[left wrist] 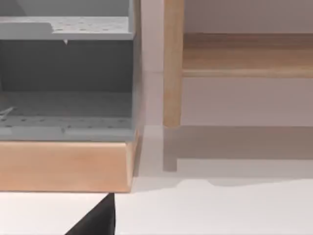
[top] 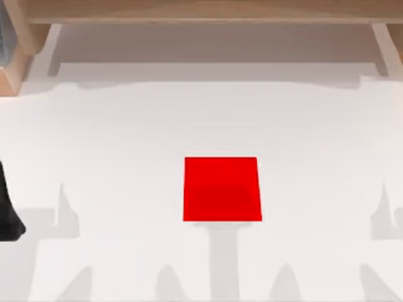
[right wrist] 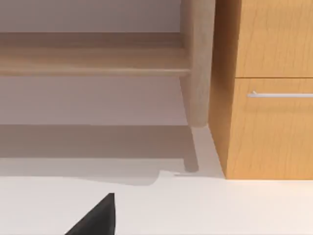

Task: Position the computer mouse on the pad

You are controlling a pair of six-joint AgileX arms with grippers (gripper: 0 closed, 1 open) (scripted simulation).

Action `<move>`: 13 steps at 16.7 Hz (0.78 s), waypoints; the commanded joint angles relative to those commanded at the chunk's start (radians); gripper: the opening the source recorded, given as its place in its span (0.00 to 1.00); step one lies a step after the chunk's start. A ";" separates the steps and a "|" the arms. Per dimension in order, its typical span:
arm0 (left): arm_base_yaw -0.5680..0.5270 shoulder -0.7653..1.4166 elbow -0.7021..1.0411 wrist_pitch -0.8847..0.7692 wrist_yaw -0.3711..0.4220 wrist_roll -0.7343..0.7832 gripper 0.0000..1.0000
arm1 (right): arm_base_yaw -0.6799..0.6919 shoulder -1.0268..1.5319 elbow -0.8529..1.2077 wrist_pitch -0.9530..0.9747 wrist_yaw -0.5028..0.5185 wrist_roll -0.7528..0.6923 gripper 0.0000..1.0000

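Red pad (top: 221, 189) lies flat at table (top: 126, 138) centre, bare. Left arm (top: 9, 211) parked at left table edge; its gripper (left wrist: 95, 220) is just a dark tip, finger state can't tell. Right gripper (right wrist: 95, 218) same, can't tell.

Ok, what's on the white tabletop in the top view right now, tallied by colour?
Red: 1, the pad, mid-table.
Black: 1, the left arm, at the table's left edge.
Total: 2.
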 joint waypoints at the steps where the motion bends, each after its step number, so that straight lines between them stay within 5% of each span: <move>1: 0.000 0.000 0.000 0.000 0.000 0.000 1.00 | 0.000 0.000 0.000 0.000 0.000 0.000 1.00; 7: 0.000 0.000 0.000 0.000 0.000 0.000 1.00 | -0.006 0.135 0.085 -0.073 -0.009 -0.145 1.00; 13: 0.000 0.000 0.000 0.000 0.000 0.000 1.00 | -0.038 0.521 0.355 -0.298 -0.026 -0.579 1.00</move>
